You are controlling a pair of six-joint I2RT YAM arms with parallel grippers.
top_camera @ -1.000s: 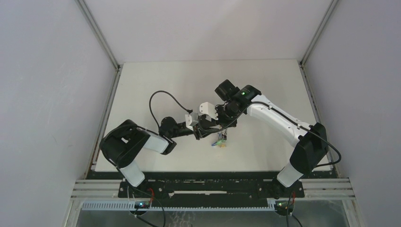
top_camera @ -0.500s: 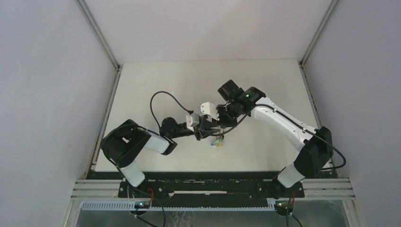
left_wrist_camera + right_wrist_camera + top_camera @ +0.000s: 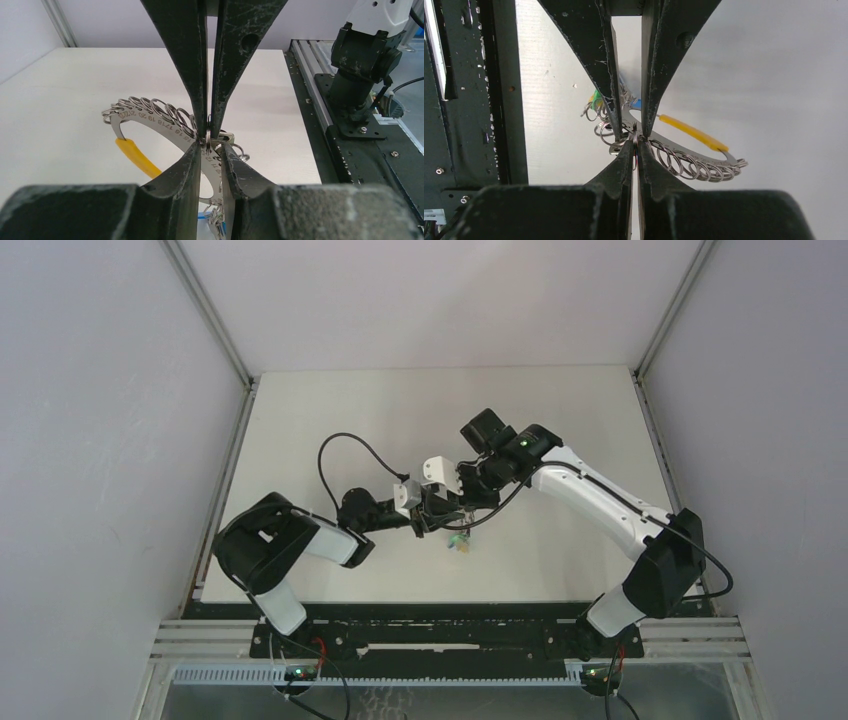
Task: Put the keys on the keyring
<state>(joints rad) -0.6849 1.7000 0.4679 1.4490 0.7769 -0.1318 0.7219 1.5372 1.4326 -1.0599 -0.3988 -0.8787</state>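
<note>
Arms reach from the near edge and meet over the middle of the counter [image 3: 330, 410]. Between them is the keyring [image 3: 160, 125], a curved steel band stamped with numbers, strung with a row of little rings [image 3: 150, 106]. The left end effector [image 3: 210, 148] is closing on that band, with a yellow sleeve [image 3: 134, 154] curving off beside it. Blue and green tags [image 3: 460, 543] hang underneath. Opposite, the right end effector [image 3: 636, 146] has its fingers pressed together on one small split ring [image 3: 635, 136] at the band's edge.
</note>
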